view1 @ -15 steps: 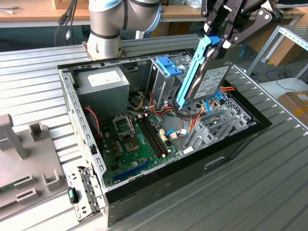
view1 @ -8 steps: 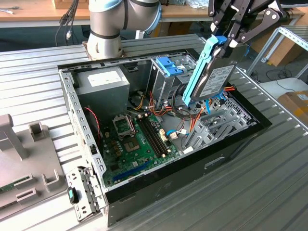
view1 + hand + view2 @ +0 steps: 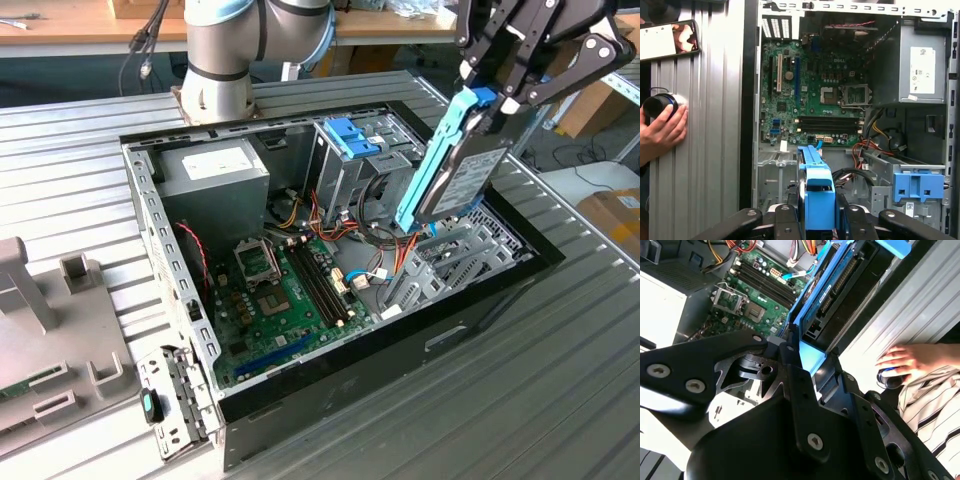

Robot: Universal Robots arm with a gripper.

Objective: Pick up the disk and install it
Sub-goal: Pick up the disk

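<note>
The gripper (image 3: 492, 105) has its black fingers (image 3: 786, 225) clamped on the blue end tab of the flat dark grey, blue-railed disk (image 3: 455, 170), so the disk hangs tilted, free end down. In the exterior view it sits at two o'clock from the green motherboard (image 3: 290, 290), above the open black computer case (image 3: 350, 370), seemingly angled to meet the grey metal drive bay (image 3: 460, 255) beneath.

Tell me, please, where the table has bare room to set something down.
The table is bare along the case's black side, toward the exterior view's right. The exterior view's left is taken by a grey fixture. Inside the case it is crowded: cables, board, and the disk held by the gripper.
</note>
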